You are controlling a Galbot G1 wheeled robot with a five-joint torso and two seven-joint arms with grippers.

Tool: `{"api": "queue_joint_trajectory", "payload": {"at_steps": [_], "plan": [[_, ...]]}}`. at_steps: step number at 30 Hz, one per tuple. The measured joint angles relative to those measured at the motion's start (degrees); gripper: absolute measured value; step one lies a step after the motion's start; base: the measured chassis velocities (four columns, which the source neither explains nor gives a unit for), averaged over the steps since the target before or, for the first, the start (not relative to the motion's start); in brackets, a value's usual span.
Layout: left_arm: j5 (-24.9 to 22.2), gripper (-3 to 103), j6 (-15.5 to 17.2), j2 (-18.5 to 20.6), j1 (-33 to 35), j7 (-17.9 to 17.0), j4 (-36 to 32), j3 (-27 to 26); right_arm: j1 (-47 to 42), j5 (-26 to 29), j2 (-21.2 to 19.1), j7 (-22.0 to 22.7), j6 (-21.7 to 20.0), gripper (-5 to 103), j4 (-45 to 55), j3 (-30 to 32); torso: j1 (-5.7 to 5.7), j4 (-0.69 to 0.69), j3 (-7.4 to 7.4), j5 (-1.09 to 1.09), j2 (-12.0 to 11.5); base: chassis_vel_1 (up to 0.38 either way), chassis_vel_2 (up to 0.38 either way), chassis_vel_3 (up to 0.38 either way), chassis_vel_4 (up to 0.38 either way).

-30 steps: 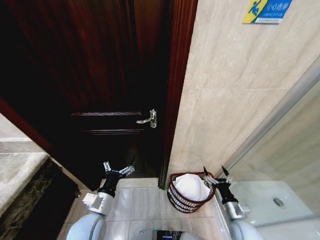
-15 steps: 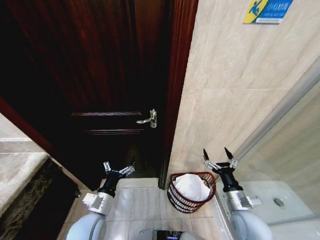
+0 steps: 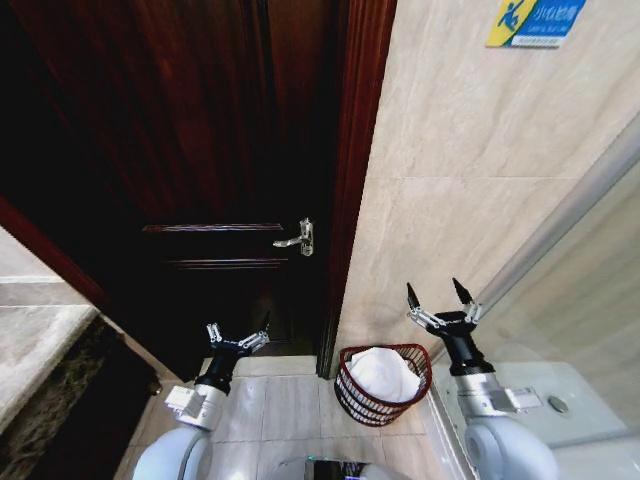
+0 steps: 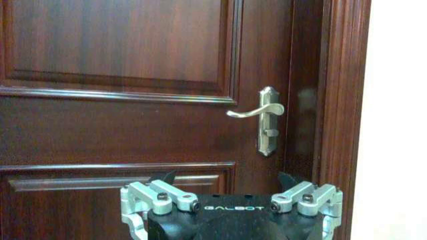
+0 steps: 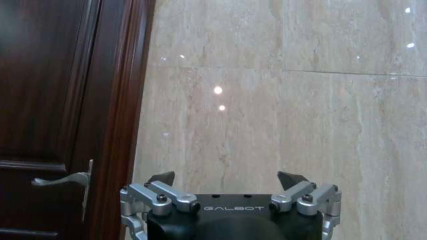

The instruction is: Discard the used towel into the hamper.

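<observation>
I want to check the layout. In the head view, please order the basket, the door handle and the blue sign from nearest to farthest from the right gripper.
From the right gripper:
1. Basket, just below it, to its left.
2. Door handle, farther left, on the dark door.
3. Blue sign, high on the wall.

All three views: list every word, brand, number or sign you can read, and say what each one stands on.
"GALBOT" on the body of the left gripper, in the left wrist view.
"GALBOT" on the body of the right gripper, in the right wrist view.
Blue and yellow wall sign on the tiled wall, head view: a slipping-figure pictogram and some characters, too small to read.
Nothing readable on the door or the hamper.
</observation>
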Motion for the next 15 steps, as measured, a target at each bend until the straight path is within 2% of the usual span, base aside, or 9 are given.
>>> {"api": "queue_joint_trajectory", "payload": {"at_steps": [15], "plan": [[0.00, 100, 0.00, 0.00, 0.00, 0.00, 0.00, 0.00, 0.28, -0.08, 0.20, 0.62, -0.03, 100, 0.03, -0.22, 0.00, 0.00, 0.00, 0.00, -0.01, 0.000, 0.000, 0.000, 0.000]]}}
